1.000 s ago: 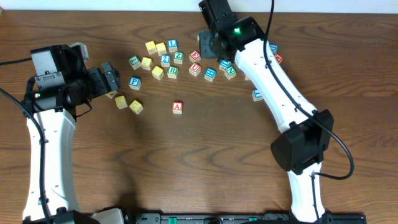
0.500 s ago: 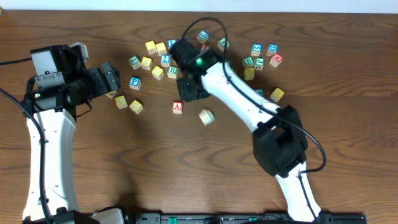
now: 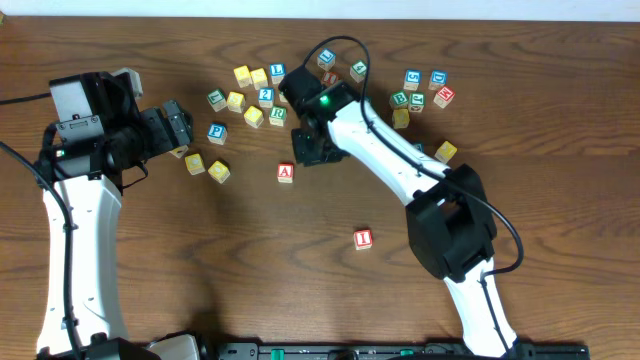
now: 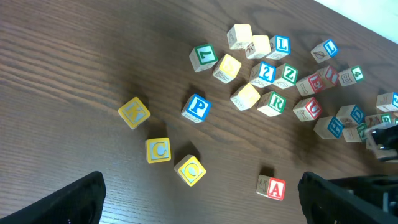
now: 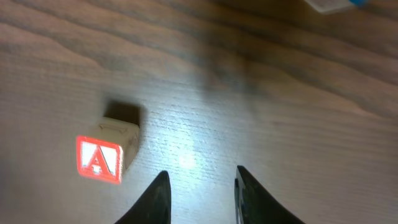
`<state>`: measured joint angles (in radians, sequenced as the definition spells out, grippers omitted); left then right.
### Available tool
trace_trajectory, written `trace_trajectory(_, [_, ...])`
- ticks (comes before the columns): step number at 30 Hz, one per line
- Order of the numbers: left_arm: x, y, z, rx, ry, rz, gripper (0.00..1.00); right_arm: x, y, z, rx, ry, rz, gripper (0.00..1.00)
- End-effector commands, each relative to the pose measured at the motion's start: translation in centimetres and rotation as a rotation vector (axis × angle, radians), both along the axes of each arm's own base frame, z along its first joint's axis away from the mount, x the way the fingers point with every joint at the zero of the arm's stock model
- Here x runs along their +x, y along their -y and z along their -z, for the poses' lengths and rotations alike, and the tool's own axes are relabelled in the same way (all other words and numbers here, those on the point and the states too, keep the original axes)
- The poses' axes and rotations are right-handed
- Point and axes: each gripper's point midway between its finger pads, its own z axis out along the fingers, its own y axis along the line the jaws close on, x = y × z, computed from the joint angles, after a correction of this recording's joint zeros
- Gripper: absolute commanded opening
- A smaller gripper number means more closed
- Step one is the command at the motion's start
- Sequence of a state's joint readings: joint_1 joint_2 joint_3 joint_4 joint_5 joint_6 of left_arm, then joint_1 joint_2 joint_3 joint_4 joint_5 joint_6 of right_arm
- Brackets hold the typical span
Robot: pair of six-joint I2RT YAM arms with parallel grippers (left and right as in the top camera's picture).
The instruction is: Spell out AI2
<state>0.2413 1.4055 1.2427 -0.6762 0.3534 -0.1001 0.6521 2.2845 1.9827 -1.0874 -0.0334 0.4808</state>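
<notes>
The red A cube lies alone on the table in the middle. It also shows in the left wrist view and the right wrist view. The red I cube lies apart, nearer the front. The blue 2 cube sits in the back cluster and shows in the left wrist view. My right gripper is open and empty just right of the A cube. My left gripper is open and empty at the left.
Several other letter cubes crowd the back around the 2 cube, among them a blue P. Two yellow cubes lie near my left gripper. More cubes sit at the back right, and a yellow one lies beside the right arm.
My right arm swung from the back cluster down to beside the A cube. A cube tumbled forward and now rests as the I cube near the front. The left arm has not moved.
</notes>
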Motion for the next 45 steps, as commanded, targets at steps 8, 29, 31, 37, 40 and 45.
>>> trace_trajectory(8, [0.4,-0.3,-0.7,0.017,0.019,0.004,0.97,-0.5,4.2,-11.2,0.068,0.088,-0.028,0.37])
trace_trajectory(29, [0.4,-0.3,-0.7,0.017,0.016,0.004,0.98,-13.3,7.8,-5.8,-0.176,-0.146,0.019,0.58])
trace_trajectory(31, [0.4,-0.3,-0.7,0.017,0.015,0.004,0.97,-14.1,8.2,-4.3,-0.195,-0.169,0.029,0.61])
trace_trajectory(37, [0.4,-0.3,-0.7,0.017,0.015,0.004,0.98,-15.6,8.2,-0.5,-0.165,-0.226,0.031,0.60])
trace_trajectory(40, [0.4,-0.3,-0.7,0.017,0.015,0.004,0.98,-16.2,8.5,0.9,-0.161,-0.240,0.031,0.58])
trace_trajectory(45, [0.4,-0.3,-0.7,0.017,0.015,0.004,0.98,-16.2,8.9,2.5,-0.152,-0.233,0.039,0.56])
